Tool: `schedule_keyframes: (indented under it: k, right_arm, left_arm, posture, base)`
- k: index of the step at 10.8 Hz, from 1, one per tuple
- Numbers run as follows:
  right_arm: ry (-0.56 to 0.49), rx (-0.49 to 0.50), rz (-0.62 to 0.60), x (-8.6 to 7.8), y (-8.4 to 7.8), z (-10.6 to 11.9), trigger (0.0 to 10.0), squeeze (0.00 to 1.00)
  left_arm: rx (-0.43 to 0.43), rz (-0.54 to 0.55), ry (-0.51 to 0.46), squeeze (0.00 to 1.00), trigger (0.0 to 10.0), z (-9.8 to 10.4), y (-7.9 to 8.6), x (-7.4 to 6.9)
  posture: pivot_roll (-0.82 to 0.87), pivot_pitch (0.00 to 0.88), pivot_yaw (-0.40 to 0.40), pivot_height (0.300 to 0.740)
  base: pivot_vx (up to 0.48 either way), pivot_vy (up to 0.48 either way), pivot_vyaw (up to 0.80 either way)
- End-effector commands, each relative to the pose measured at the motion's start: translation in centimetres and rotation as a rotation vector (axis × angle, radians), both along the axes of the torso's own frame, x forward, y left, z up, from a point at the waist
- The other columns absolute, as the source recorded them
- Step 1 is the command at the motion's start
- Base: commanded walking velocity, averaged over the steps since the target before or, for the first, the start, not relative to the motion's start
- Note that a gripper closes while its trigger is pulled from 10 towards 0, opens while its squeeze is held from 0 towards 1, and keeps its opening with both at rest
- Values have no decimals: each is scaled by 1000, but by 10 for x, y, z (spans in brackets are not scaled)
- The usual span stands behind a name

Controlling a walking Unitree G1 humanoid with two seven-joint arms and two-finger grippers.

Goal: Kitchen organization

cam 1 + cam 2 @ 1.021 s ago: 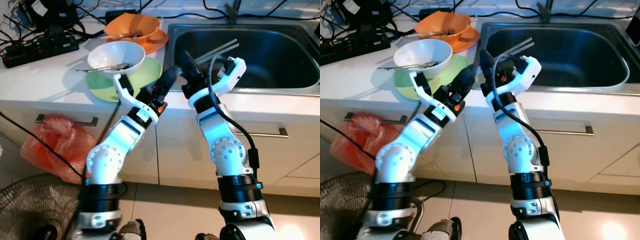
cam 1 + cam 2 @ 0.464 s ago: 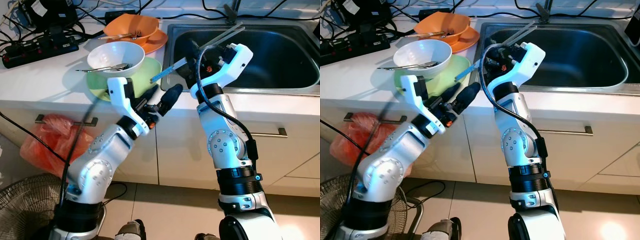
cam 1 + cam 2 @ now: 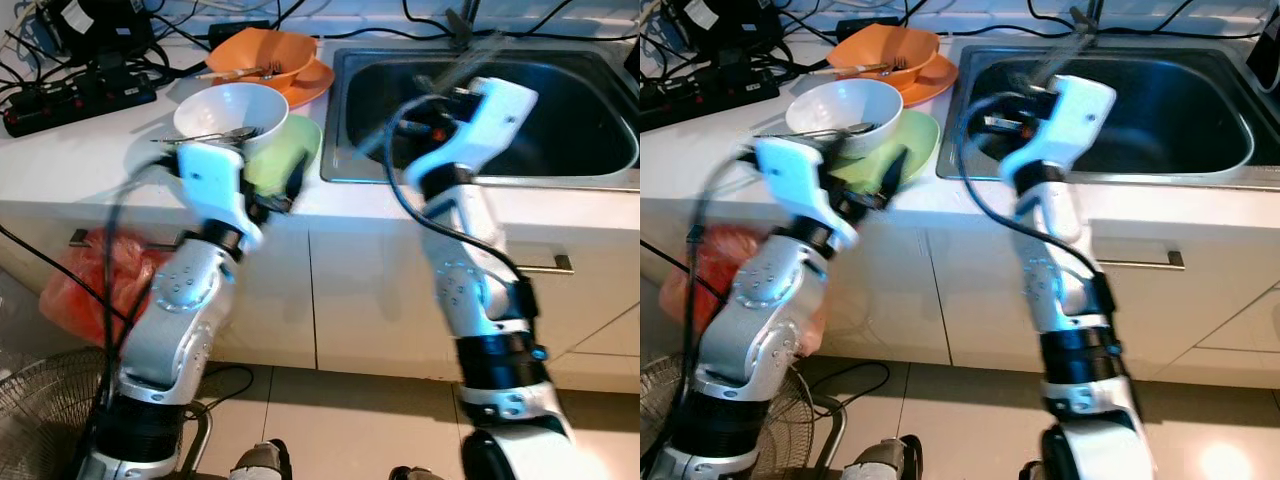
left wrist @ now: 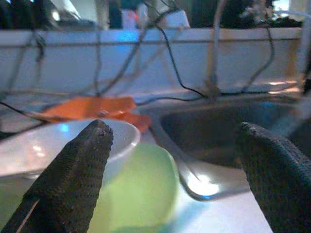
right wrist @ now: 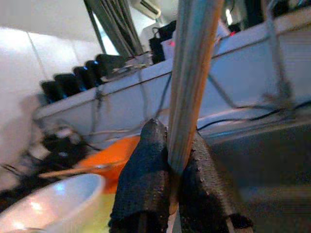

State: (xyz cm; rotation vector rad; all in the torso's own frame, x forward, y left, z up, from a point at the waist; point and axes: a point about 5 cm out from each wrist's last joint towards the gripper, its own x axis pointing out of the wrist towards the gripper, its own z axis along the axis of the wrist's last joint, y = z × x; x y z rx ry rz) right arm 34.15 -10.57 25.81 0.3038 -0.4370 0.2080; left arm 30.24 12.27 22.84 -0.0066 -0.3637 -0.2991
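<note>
We pinch the chopsticks [image 5: 192, 82] tight in our right gripper [image 5: 167, 160] over the sink [image 3: 590, 175], steadying them; left gripper [image 4: 175, 160] gapes empty near the white bowl [image 3: 230, 108].

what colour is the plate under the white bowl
Light green; the plate under the white bowl shows best in the right eye view.

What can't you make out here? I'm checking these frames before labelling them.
- Right gripper: wrist view shows fingers shut on the chopsticks; their tips are cut off by the edge.
- Head views: both arms motion-blurred.
- White bowl: the utensil in it is too small to identify.
- Sink: floor dark.
</note>
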Motion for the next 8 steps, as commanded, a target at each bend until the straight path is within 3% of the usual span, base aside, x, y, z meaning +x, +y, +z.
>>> schedule_keyframes:
  k: [1, 2, 3, 4, 5, 8]
  right_arm:
    - [-25, -33, -46, -4, -6, 2, 0, 0]
    - [-25, -90, -103, -7, -16, -2, 0, 0]
    - [-18, -113, -131, -10, -25, -6, 3020, 0]
    - [-21, -145, -141, -13, -29, -7, 9020, 0]
    - [-35, -174, -138, -16, -29, -6, 10000, 0]
    - [-64, -213, -132, -22, -27, -2, 10000, 0]
  left_arm:
    - [11, 26, -40, 1000, 10000, 3, 3, 0]
    - [1, -7, -63, 0, 10000, 7, 1, -1]
    - [-2, -35, -62, 0, 10000, 9, -5, -4]
    - [-8, -62, -62, 0, 10000, 14, -10, -5]
    - [-22, -78, -74, 0, 10000, 20, -13, -5]
    - [-46, -96, -87, 0, 10000, 29, -14, -4]
  posture:
    - [70, 119, 70, 740]
    - [67, 120, 71, 740]
    - [64, 120, 71, 740]
    - [61, 120, 72, 740]
    - [59, 120, 74, 740]
    - [59, 116, 77, 740]
  base:
    - [0, 0, 0]
    - [0, 0, 0]
    - [0, 0, 0]
    - [0, 0, 0]
    - [0, 0, 0]
    - [0, 0, 0]
